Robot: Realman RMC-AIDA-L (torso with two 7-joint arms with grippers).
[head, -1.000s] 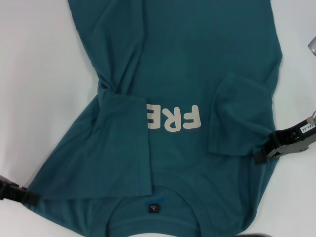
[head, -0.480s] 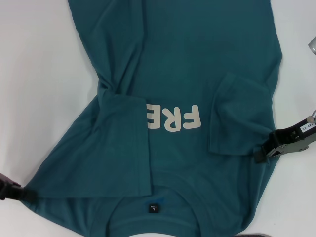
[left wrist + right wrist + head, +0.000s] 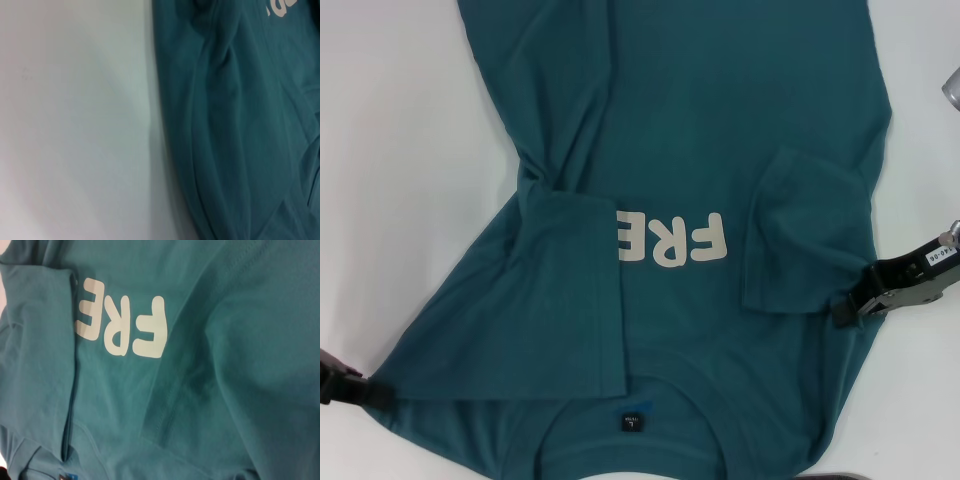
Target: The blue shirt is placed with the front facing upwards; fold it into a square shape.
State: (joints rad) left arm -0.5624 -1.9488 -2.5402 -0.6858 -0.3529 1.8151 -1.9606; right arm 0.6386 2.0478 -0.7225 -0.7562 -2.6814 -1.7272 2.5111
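Shirt [image 3: 720,130] on table [image 3: 380,150] — both sleeves infolded

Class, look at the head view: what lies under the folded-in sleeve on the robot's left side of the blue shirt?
The left sleeve lies over the blue shirt chest. The white lettering shows only "FRE" beside it; the rest is covered.

Blue shirt [image 3: 720,130] runs past top and bottom edges of head view; hem and lower collar cut off. Left sleeve [image 3: 570,290] folded over chest, hiding last letters of white print [image 3: 670,240]; only "FRE" readable. Collar label [image 3: 629,421] too small to read. Left pincer [image 3: 355,388] mostly outside frame edge, tip at shirt shoulder, finger state unclear. Right pincer [image 3: 847,308] tips hidden at shirt edge. Grey object [image 3: 950,90] at right edge cut off, unidentifiable. Left wrist view blurred.
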